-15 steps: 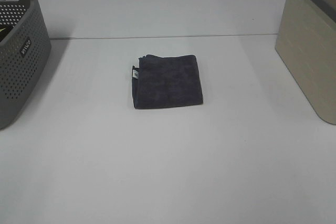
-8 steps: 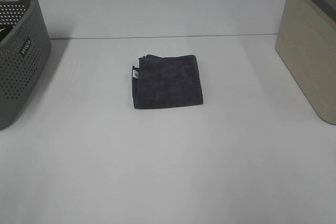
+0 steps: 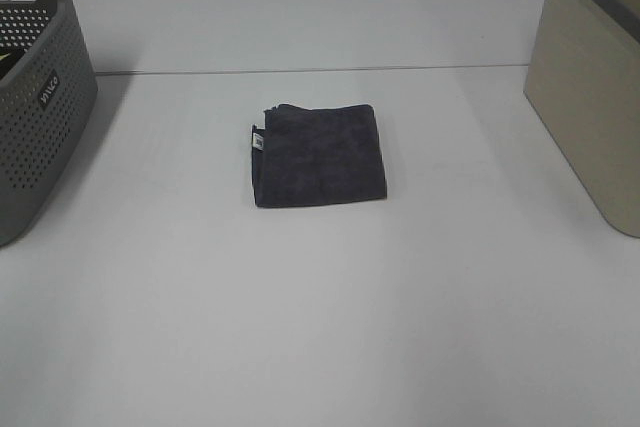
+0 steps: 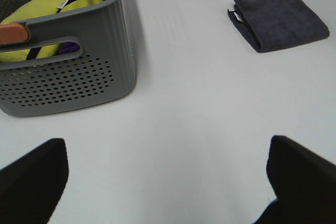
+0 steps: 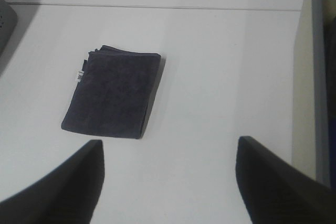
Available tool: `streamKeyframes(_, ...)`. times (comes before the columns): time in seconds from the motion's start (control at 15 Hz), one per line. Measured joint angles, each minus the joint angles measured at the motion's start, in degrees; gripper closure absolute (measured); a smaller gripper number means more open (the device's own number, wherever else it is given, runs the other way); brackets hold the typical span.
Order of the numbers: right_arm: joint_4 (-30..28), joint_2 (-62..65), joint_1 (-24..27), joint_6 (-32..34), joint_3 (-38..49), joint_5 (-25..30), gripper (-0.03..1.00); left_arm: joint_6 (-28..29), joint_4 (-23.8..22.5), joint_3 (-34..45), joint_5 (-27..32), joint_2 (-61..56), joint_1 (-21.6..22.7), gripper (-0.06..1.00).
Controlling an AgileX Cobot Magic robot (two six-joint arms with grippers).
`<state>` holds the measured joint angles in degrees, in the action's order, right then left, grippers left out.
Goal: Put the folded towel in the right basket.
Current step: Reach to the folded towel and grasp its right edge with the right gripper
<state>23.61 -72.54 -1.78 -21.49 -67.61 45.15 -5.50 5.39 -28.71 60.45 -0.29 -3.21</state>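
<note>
The folded towel [image 3: 318, 154] lies flat in the middle of the white table [image 3: 300, 337], well apart from the grey perforated basket [image 3: 40, 107] on my left and the beige right basket [image 3: 585, 97]. Only a bit of my right arm shows from the high camera, at the top right corner. The table is plain, smooth and bare around the towel, with a thin seam running across the far side and a pale wall behind.

From my left wrist, the left gripper [image 4: 167, 182] is spread wide and empty. The grey basket [image 4: 79, 72] beside it already holds a yellow cloth [image 4: 47, 6]. The towel [image 4: 281, 19] is far off on this side, its layered edges showing by the label.

From my right wrist, the right gripper [image 5: 170, 177] is likewise spread and holding nothing, hanging above the table nearer the towel [image 5: 113, 95], with the right basket's wall [image 5: 315, 77] alongside.

My worry is the grasp: if I pinch only the top layer, the towel could fall open. If I press down on this slick surface, it may slide. If I carry it too low, it could snag on the basket's tall rim.
</note>
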Motion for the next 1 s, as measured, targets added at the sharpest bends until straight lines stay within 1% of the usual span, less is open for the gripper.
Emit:
streamKeyframes(0.13,-0.69,-6.88,-5.73,-0.46,-4.98,-0.29,0.29,0.00,0.00,0.00,0.00,0.00,0.00,-0.03)
streamKeyframes(0.4,-0.86,-18.05,-14.09,0.86,-9.97,-2.06,0.29,0.00,0.00,0.00,0.00,0.00,0.00,-0.03)
streamKeyframes(0.73,1.95,-34.21,-14.73,1.38,-16.67,-1.55,0.29,0.00,0.00,0.00,0.00,0.00,0.00,-0.03)
streamKeyframes(0.8,2.12,-40.05,-14.73,1.55,-20.63,1.49,0.29,0.00,0.00,0.00,0.00,0.00,0.00,-0.03)
streamKeyframes(1.0,2.41,-50.71,-14.73,3.09,-30.19,8.82,0.29,0.00,0.00,0.00,0.00,0.00,0.00,-0.03)
